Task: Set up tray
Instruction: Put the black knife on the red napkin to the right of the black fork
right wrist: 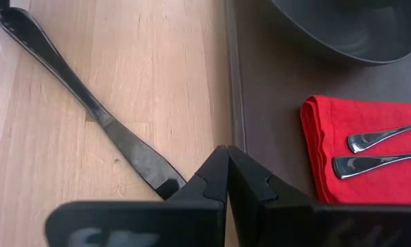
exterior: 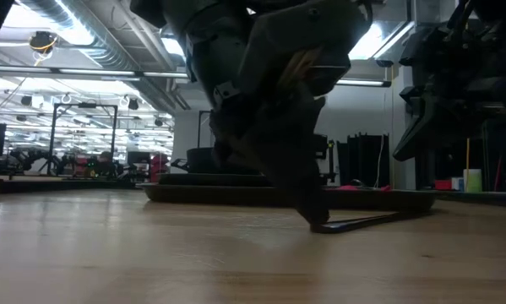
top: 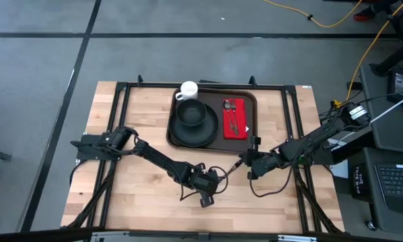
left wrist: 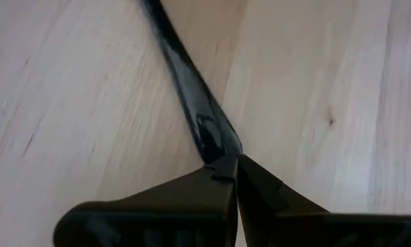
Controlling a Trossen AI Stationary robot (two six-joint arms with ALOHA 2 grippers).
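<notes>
With both grippers' fingers pressed together at the knife (right wrist: 88,110) on the tabletop (top: 140,195), your loaded tray (top: 251,101) looks stiff, heavy; grip its rim.

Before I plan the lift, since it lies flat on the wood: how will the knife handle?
The knife looks like polished metal, so probably stiff and slippery. Flat on the table, it likely slides rather than rolls. The left gripper, shut on its handle end, may let it pivot.
</notes>
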